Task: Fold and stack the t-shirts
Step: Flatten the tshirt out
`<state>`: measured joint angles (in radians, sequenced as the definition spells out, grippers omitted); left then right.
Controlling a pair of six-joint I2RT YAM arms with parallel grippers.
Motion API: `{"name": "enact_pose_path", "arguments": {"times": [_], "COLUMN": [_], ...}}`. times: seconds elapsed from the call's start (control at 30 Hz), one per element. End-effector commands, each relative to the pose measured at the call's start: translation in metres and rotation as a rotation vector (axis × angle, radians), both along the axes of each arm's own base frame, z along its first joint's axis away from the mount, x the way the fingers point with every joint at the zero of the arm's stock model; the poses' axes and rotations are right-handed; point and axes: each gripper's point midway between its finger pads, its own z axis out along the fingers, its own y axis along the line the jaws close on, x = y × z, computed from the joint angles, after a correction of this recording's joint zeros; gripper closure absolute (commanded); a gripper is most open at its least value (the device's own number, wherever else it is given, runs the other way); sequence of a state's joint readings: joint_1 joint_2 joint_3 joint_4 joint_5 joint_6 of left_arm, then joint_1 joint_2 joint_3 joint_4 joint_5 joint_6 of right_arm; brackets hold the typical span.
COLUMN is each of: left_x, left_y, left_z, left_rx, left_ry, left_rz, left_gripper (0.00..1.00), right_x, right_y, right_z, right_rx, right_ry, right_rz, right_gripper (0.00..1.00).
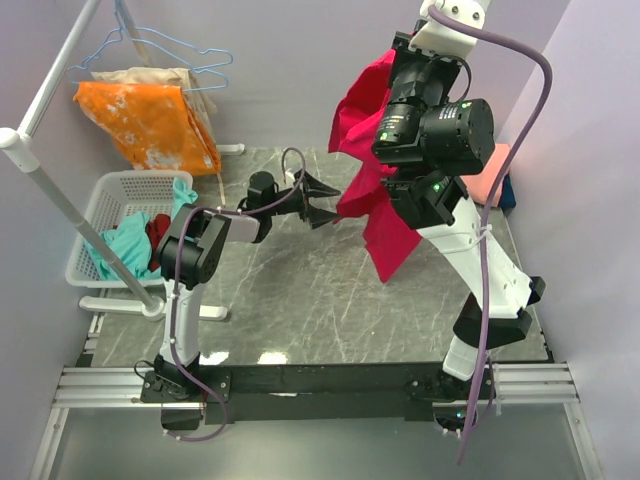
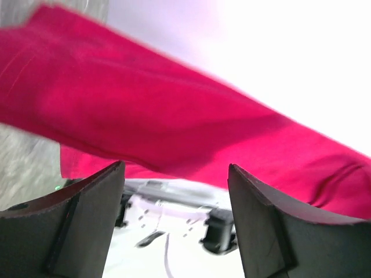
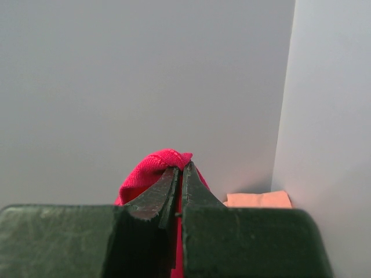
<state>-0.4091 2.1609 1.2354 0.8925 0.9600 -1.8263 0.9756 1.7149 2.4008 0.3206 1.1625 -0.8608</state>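
The crimson-red t-shirt [image 1: 365, 160] hangs in the air over the back right of the table, dangling from its top edge. My right gripper [image 3: 181, 168] is shut on a fold of that shirt [image 3: 152, 168], held high. Level with the shirt's lower half, my left gripper [image 1: 325, 203] is open just left of its edge. In the left wrist view the red cloth [image 2: 174, 121] stretches above and beyond the open left gripper [image 2: 175, 174], with nothing between its fingers [image 2: 87, 220]. A folded salmon-pink tee [image 1: 492, 172] lies at the back right with a dark blue one [image 1: 508, 192] beside it.
A white basket [image 1: 110, 190] holding teal cloth [image 1: 125, 245] stands on the table's left side. The orange white-blotched cloth [image 1: 150, 120] hangs on a hanger from the white rack pole [image 1: 60, 190]. Walls close in at the back and right.
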Motion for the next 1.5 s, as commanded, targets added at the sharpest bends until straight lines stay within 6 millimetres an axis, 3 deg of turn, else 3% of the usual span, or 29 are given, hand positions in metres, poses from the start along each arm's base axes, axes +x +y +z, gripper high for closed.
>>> {"name": "enact_pose_path", "arguments": {"times": [0.0, 0.1, 0.17, 0.2, 0.33, 0.43, 0.47, 0.5, 0.57, 0.6, 0.7, 1.0, 1.03, 1.1, 1.2, 1.47], "left_x": [0.014, 0.023, 0.026, 0.027, 0.019, 0.015, 0.013, 0.01, 0.009, 0.005, 0.003, 0.011, 0.011, 0.015, 0.018, 0.016], "left_y": [0.003, -0.002, -0.009, -0.013, -0.029, -0.024, -0.021, -0.017, -0.011, -0.007, -0.002, -0.012, -0.018, -0.027, -0.04, -0.056], "left_z": [0.031, 0.036, 0.028, 0.036, 0.035, 0.02, 0.024, 0.011, 0.009, -0.002, -0.002, 0.008, 0.006, 0.018, 0.017, 0.012], "left_rx": [-0.054, -0.014, 0.011, -0.005, -0.016, 0.05, 0.056, 0.104, 0.156, 0.222, 0.284, 0.123, 0.119, 0.082, 0.08, 0.051], "left_ry": [-0.04, -0.083, -0.057, -0.071, -0.05, 0.005, 0.004, 0.045, 0.057, 0.094, 0.101, 0.259, 0.27, 0.261, 0.275, 0.337], "left_rz": [0.082, 0.091, 0.08, 0.067, 0.008, 0.013, 0.017, 0.018, 0.033, 0.03, 0.054, 0.113, 0.104, 0.086, 0.072, 0.046], "left_gripper": [0.23, 0.23, 0.22, 0.22, 0.24, 0.25, 0.25, 0.25, 0.25, 0.24, 0.22, 0.24, 0.28, 0.32, 0.4, 0.4], "right_x": [-0.01, -0.011, -0.012, -0.013, -0.013, -0.01, -0.009, -0.008, -0.003, -0.001, 0.004, 0.006, 0.005, 0.004, 0.002, 0.001], "right_y": [-0.009, -0.009, -0.009, -0.009, -0.006, -0.002, -0.001, -0.001, -0.002, -0.002, 0.0, 0.01, 0.011, 0.01, 0.011, 0.012], "right_z": [0.013, 0.012, 0.013, 0.013, 0.014, 0.011, 0.012, 0.01, 0.007, 0.006, 0.0, -0.004, -0.004, -0.004, -0.006, -0.012], "right_rx": [0.043, 0.042, 0.045, 0.045, 0.041, 0.015, 0.015, -0.006, -0.012, -0.011, -0.011, 0.022, 0.022, 0.025, 0.029, 0.029], "right_ry": [-0.05, -0.048, -0.051, -0.052, -0.055, -0.051, -0.059, -0.052, -0.048, -0.046, -0.041, -0.034, -0.032, -0.032, -0.025, -0.017], "right_rz": [0.023, 0.028, 0.033, 0.035, 0.043, 0.036, 0.034, 0.024, 0.002, -0.001, -0.003, 0.053, 0.056, 0.055, 0.058, 0.068], "right_gripper": [1.0, 1.0, 1.0, 1.0, 1.0, 1.0, 1.0, 1.0, 1.0, 1.0, 1.0, 1.0, 1.0, 1.0, 1.0, 1.0]}}
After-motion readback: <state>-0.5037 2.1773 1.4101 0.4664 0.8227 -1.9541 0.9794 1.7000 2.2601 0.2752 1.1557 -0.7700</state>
